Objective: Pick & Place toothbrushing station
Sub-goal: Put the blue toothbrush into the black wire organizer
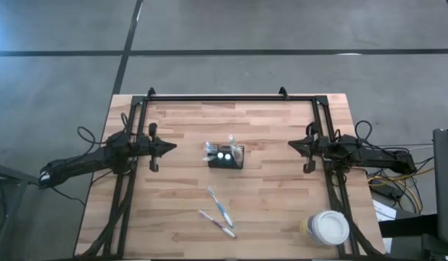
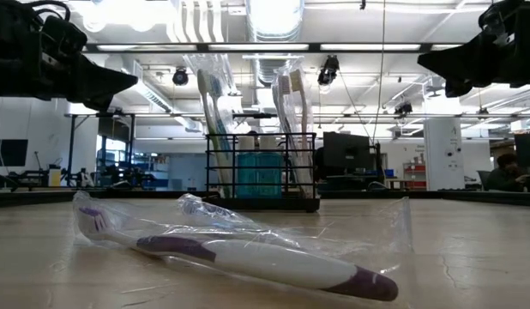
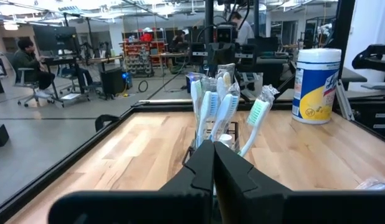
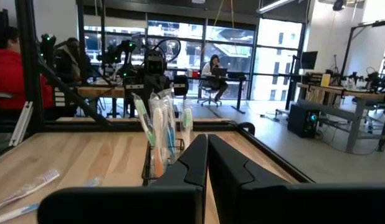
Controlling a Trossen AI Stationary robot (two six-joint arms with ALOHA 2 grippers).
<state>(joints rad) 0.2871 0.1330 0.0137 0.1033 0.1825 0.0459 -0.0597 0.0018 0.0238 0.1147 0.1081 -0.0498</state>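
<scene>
The toothbrushing station (image 1: 225, 156) is a small black wire-mesh caddy standing on its base at the middle of the wooden table. Several wrapped toothbrushes stand upright in it (image 2: 261, 172), with two white-capped teal bottles among them. My left gripper (image 1: 169, 147) hovers at the table's left, level and pointing at the caddy (image 3: 225, 132), shut with nothing between its fingers. My right gripper (image 1: 293, 145) hovers at the table's right, also pointing at the caddy (image 4: 160, 155), shut and holding nothing. Both stay well clear of the caddy.
Two wrapped toothbrushes (image 1: 218, 203) (image 1: 217, 223) lie flat on the table nearer the front edge; one (image 2: 248, 257) fills the low view's foreground. A round white-lidded tub (image 1: 327, 228) stands at the front right corner. A black frame rail (image 1: 231, 98) borders the table.
</scene>
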